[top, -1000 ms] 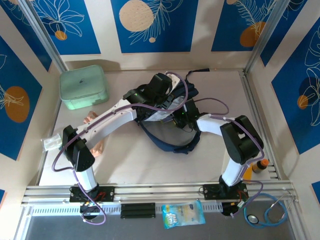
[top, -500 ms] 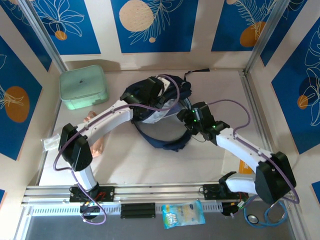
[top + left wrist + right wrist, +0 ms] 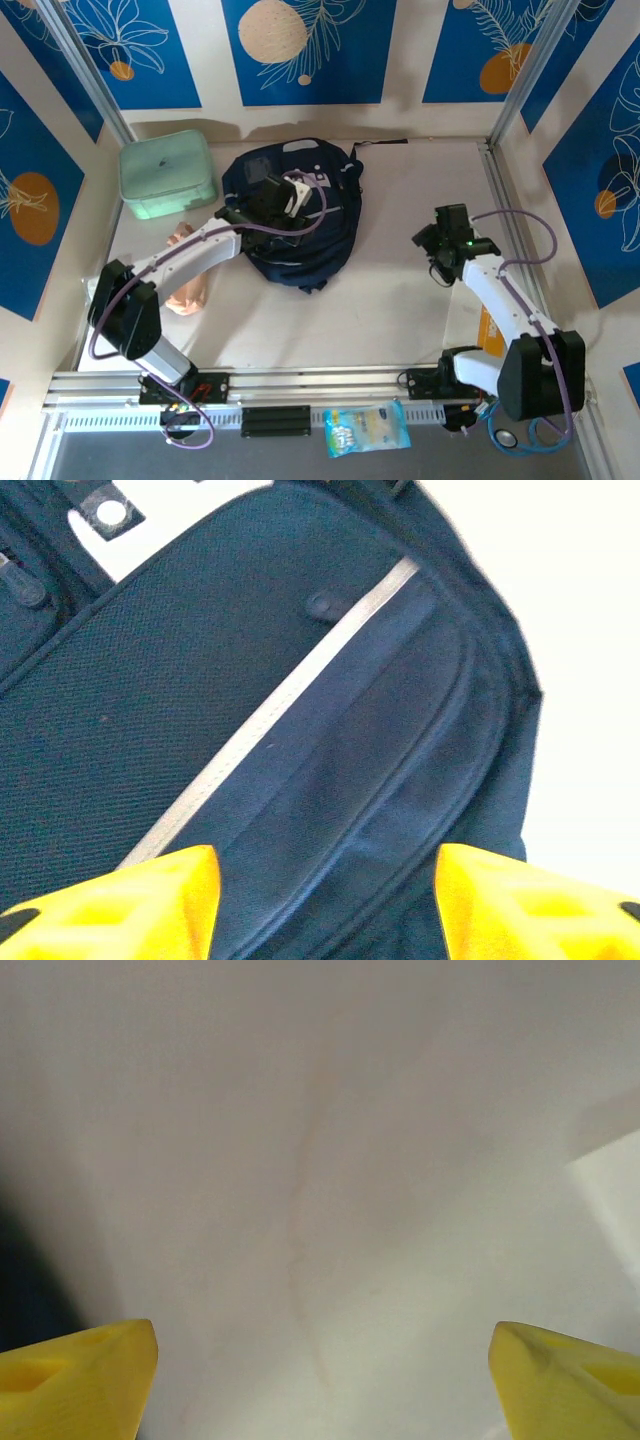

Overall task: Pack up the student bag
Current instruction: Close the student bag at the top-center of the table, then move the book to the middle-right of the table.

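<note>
Near rail: snack packet (image 3: 367, 428) and stethoscope (image 3: 535, 425) lie outside the work area, unpacked.

Table (image 3: 400, 310), right side: right gripper (image 3: 437, 240) hangs over bare surface, well apart from the bag, jaws spread wide, nothing between them.

Left side: a coppery-pink item (image 3: 188, 292) beside the left arm, also loose. Cannot tell what it is.

Centre, toward the back: bag (image 3: 300, 240) lies flat, front face up. Left gripper (image 3: 325, 900) sits directly above it, fingers apart, empty. The pale stripe (image 3: 270, 735) runs diagonally beneath.

Far left corner: mint box (image 3: 165, 175), lid on, just beside the bag.

Progress, as a judgement: the bag looks shut and is not held. Contents cannot be seen. Several loose things remain outside, so packing may not be finished.

Orientation: long axis runs roughly near to far. Broad end toward the back wall, narrower end toward the arms. A black strap (image 3: 385, 143) trails right from the far end.
</note>
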`<state>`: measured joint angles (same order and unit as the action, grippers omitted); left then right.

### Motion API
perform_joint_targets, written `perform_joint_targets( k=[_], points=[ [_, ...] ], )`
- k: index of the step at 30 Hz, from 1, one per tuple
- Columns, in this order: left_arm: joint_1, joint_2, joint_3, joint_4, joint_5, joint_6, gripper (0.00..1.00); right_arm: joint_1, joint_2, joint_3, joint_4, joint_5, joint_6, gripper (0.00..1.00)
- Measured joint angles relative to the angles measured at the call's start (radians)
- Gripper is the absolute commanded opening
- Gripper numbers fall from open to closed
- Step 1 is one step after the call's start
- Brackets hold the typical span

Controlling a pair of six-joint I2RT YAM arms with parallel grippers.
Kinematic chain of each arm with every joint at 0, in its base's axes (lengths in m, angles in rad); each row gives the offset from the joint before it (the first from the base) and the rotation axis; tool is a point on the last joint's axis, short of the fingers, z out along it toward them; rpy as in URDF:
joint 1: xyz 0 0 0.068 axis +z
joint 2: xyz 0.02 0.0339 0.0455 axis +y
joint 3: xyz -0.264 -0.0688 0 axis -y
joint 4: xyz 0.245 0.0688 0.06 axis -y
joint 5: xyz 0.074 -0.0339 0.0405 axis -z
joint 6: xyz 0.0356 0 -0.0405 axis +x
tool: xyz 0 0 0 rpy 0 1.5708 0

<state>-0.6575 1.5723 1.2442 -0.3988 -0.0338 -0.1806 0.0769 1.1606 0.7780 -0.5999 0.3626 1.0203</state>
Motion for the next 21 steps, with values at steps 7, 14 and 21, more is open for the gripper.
perform_joint_targets(
  k=[7,14,21],
  points=[
    [0.0,-0.011,0.0,0.025,0.046,-0.028,0.98,-0.168,0.001,-0.043,-0.061,0.005,-0.037,0.92],
    [0.0,-0.011,0.015,0.026,0.065,-0.032,1.0,-0.327,0.048,-0.116,-0.043,-0.056,-0.093,0.91],
    [0.0,-0.004,0.027,0.028,0.082,-0.04,1.0,-0.338,0.111,-0.126,-0.031,-0.082,-0.101,0.91]
  ],
)
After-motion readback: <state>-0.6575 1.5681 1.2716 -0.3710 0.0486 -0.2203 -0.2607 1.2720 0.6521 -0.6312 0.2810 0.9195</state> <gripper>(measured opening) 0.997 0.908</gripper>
